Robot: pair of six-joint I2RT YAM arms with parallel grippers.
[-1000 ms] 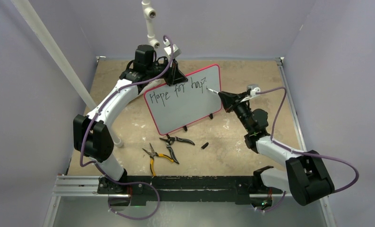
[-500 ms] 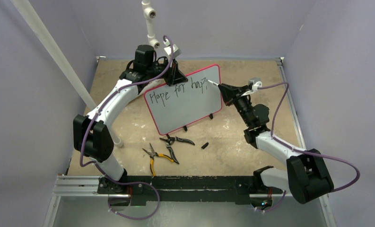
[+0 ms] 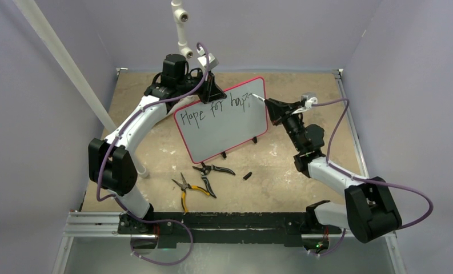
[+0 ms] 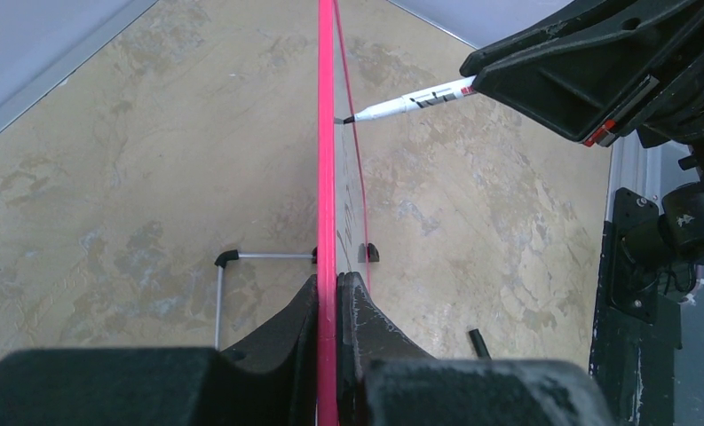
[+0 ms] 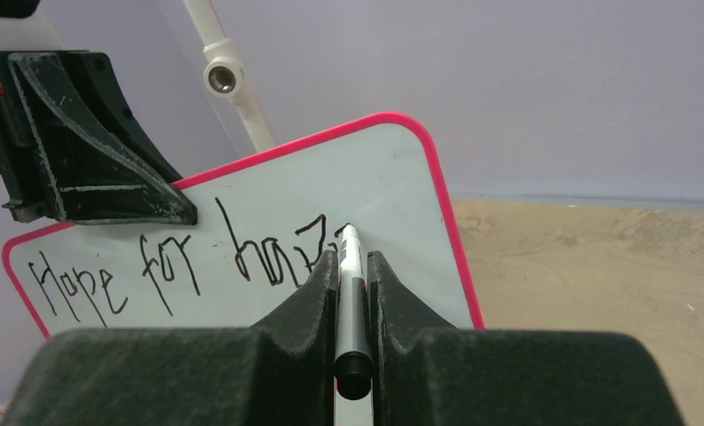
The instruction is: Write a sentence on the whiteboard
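Left pincer (image 4: 328, 293): closed onto the top edge of the whiteboard (image 3: 224, 134), one finger on each face.

Right pincer (image 5: 352, 266): clamped on a marker (image 5: 352, 297). The marker's tip touches the writing face near the upper right corner.

Sentence (image 5: 170, 262): one line, reading "Hope for hap" plus a partial stroke.

Board: stands on its feet mid-counter (image 3: 149, 142), long axis running near-left to far-right.

Black-handled pliers (image 3: 209, 169), yellow-handled pliers (image 3: 184, 187) and a black cap (image 3: 247, 175) lie in front, apart from the board.

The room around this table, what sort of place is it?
Likely a lab robot test cell: left arm and right arm bolted to a worn table, plain lilac walls close around it, pliers lying loose.
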